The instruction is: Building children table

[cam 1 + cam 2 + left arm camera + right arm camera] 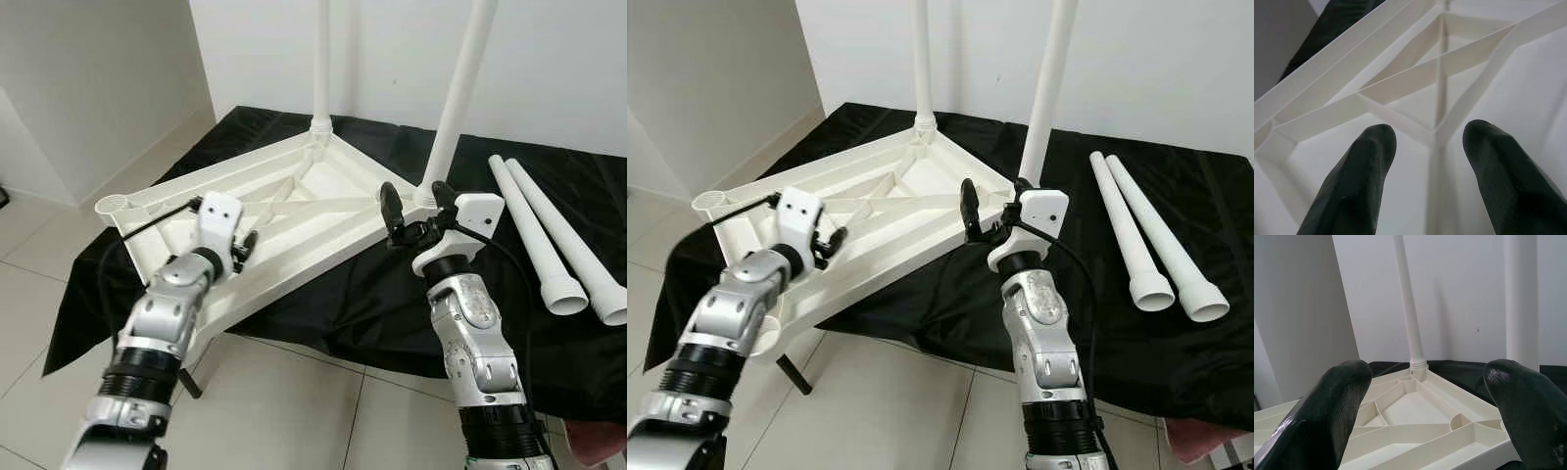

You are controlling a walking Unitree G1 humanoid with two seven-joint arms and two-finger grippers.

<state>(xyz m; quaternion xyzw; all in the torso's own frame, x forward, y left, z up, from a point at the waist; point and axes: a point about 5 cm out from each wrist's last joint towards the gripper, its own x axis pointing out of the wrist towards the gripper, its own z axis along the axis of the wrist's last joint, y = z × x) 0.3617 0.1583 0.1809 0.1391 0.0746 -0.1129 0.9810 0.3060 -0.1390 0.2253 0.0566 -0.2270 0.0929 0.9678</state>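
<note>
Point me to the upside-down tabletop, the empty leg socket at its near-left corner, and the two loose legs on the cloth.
upside-down tabletop (257,210), left eye view, central rib.
empty leg socket (112,204), left eye view, round rim.
loose legs (538,239), left eye view, mid-shaft of the nearer tube.

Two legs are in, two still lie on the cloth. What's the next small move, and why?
Probably swing the right gripper, open beside the near upright leg, over to the two loose legs on the black cloth and take one. The upturned tabletop still shows an empty corner socket, while the left gripper hovers open over its ribs.
</note>
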